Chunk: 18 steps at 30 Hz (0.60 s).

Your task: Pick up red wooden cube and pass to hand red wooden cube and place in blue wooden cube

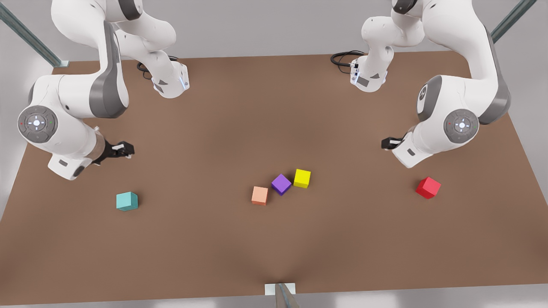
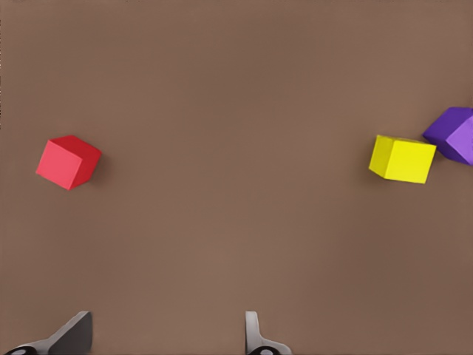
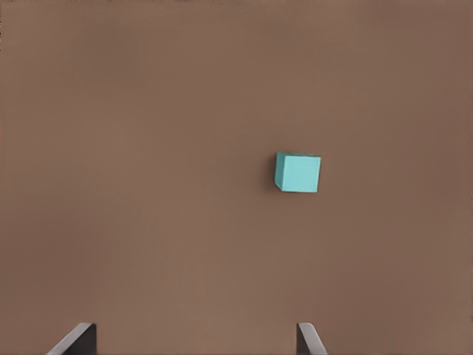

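Left gripper (image 2: 162, 336): fingers spread wide apart, holding nothing, hanging above the table (image 1: 214, 248). It belongs to the arm on the front view's right (image 1: 391, 143). The red cube (image 2: 68, 162) lies on the table ahead of this gripper, off to one side of its open gap, apart from both fingers. In the front view the red cube (image 1: 428, 188) sits near that gripper, on the camera side of it.

Right gripper (image 3: 192, 340): fingers likewise wide apart and empty, on the arm at the front view's left (image 1: 122, 149). The blue cube (image 3: 298, 172) rests on the table ahead of it, untouched; in the front view the blue cube (image 1: 126, 201) lies near that gripper.

Well apart from the red cube, toward the blue cube, are the yellow cube (image 1: 302, 178), purple cube (image 1: 281, 184) and salmon cube (image 1: 259, 195).

No legible writing.
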Each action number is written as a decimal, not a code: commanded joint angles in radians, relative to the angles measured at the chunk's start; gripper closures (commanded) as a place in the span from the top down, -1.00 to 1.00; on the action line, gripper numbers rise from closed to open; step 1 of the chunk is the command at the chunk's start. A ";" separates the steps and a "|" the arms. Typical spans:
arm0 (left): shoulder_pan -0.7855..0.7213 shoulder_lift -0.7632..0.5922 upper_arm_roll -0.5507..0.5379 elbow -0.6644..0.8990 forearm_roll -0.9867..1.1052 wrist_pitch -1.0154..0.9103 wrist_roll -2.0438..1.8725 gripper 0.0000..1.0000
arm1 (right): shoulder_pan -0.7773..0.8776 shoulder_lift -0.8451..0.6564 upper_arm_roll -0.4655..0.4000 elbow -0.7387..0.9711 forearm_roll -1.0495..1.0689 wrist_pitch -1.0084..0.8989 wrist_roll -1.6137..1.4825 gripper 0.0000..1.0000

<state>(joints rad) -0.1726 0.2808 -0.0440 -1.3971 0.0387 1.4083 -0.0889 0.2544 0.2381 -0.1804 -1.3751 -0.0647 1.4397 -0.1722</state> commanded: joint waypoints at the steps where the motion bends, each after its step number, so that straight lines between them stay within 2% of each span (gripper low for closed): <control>1: 0.001 -0.002 0.001 0.000 0.003 0.060 0.000 1.00 | -0.003 -0.002 -0.001 0.001 0.000 0.080 -0.093 1.00; 3: 0.002 0.043 0.012 0.000 0.007 0.073 0.044 1.00 | -0.006 0.000 -0.001 0.001 0.006 0.079 -0.092 1.00; 5: 0.016 0.192 0.085 -0.003 0.003 0.248 0.340 1.00 | -0.007 0.001 -0.002 0.001 0.008 0.079 -0.092 1.00; 7: 0.079 0.282 0.089 -0.022 0.003 0.396 0.656 1.00 | -0.007 0.004 -0.004 0.001 0.000 0.079 -0.107 1.00; 10: 0.145 0.285 0.138 -0.114 -0.002 0.564 1.057 1.00 | -0.024 0.012 -0.004 0.031 -0.001 0.076 -0.099 1.00; 12: 0.174 0.316 0.168 -0.123 -0.048 0.581 1.244 1.00 | -0.056 0.017 0.010 0.033 0.000 0.071 -0.098 1.00; 14: 0.180 0.319 0.185 -0.132 -0.046 0.581 1.354 1.00 | -0.210 0.017 0.165 0.033 0.023 0.071 -0.096 1.00; 18: 0.206 0.333 0.202 -0.149 -0.037 0.626 1.414 1.00 | -0.215 0.017 0.171 0.036 0.023 0.070 -0.096 1.00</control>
<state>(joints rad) 0.0300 0.6113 0.1569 -1.5471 0.0013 1.9368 0.5545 0.0438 0.2558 -0.0125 -1.3401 -0.0467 1.5086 -0.2334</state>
